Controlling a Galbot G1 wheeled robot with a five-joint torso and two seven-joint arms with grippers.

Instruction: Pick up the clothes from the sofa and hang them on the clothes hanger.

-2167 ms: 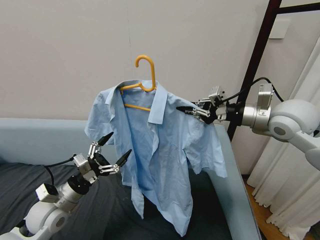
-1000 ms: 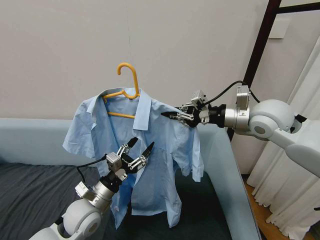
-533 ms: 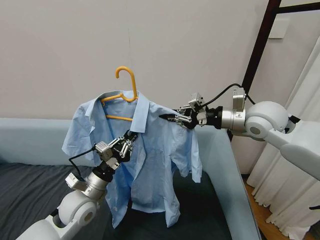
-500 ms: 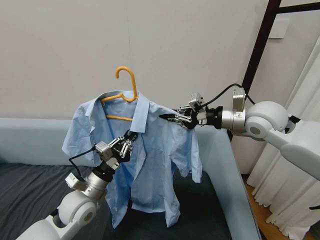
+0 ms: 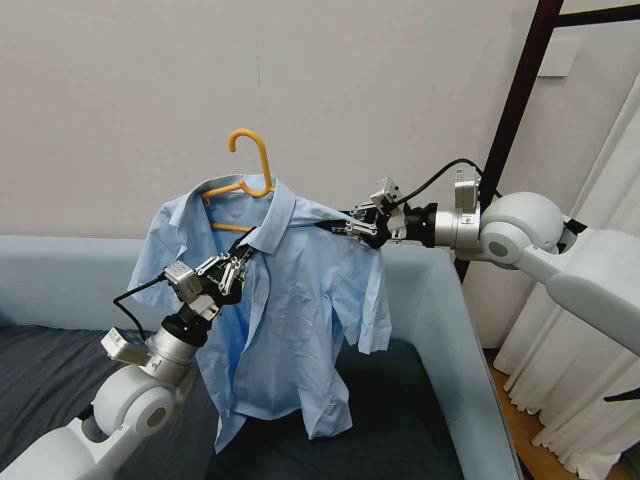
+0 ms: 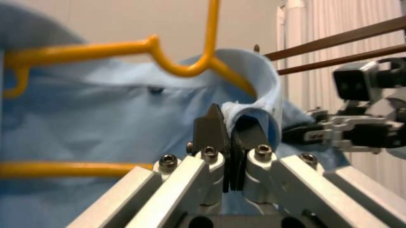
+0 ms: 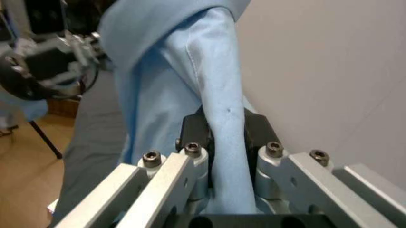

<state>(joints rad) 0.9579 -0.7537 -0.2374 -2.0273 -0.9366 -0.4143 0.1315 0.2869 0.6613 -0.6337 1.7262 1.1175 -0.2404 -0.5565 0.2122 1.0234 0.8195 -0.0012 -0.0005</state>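
- The left gripper [image 6: 231, 126] has its jaws pressed together on the front edge of the shirt [image 5: 290, 320], just under the collar. In the head view that pinch sits left of centre.
- The right gripper [image 7: 225, 123] is clamped on a fold of cloth at the shirt's far shoulder, a little right of centre in the head view, with its arm reaching in from the right edge.
- Between the two grips the light blue shirt hangs open in mid-frame, clear of the cushions. Its collar is draped over an orange hanger [image 5: 245, 165], whose hook stands free in the air at upper centre.
- To my eye the shirt is off the couch and already dressed on the hanger, so what remains is getting the hook onto a rail.
- That would mean carrying both grips together so the collar does not slide off the wire.
- Below is a pale blue sofa [image 5: 440, 330] with a dark seat. Behind it is a plain wall [image 5: 130, 90], with a dark rack post [image 5: 520, 110] at upper right and a white curtain [image 5: 590, 330] at the right edge.
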